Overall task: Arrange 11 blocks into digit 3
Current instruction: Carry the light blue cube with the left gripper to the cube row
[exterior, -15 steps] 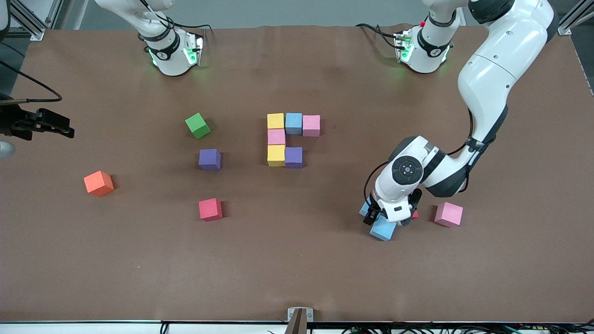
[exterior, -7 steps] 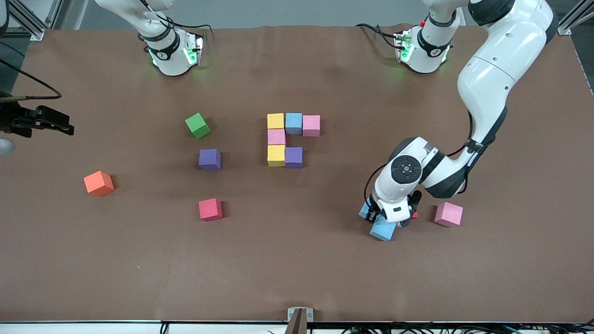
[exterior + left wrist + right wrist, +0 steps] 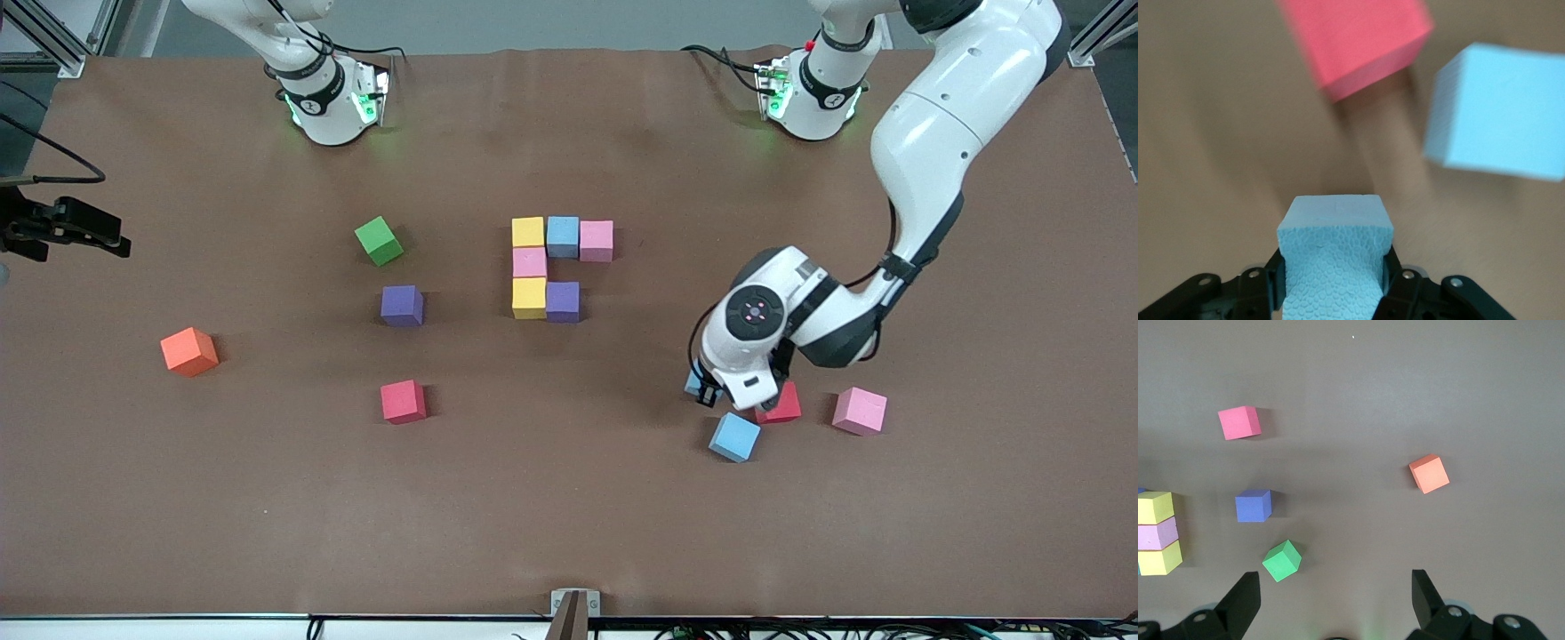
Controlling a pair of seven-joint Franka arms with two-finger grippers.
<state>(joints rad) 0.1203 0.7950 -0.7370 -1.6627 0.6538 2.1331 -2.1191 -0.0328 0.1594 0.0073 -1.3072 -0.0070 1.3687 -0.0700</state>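
Your left gripper point(image 3: 1335, 293) has its jaws clamped on a light blue cube point(image 3: 1336, 257), lifted just off the surface point(image 3: 569, 516) near the left arm's end. Just beside the jaws sit a red cube point(image 3: 781, 404) and a second light blue cube point(image 3: 735, 436), neither touching the held one; a pink cube point(image 3: 860, 411) lies a little farther out, past the red one.

Toward the middle of the surface, well apart from the jaws, you see the partial digit 3 point(image 3: 551, 267): six touching cubes, yellow, light blue and pink in a row, pink and yellow below the first, purple beside that.

Your right gripper point(image 3: 1335, 603) waits at the right arm's end, jaws wide apart, over bare surface; out from it lie a green cube point(image 3: 1282, 561), a purple cube point(image 3: 1253, 505), a second red cube point(image 3: 1239, 423) and an orange cube point(image 3: 1429, 473)
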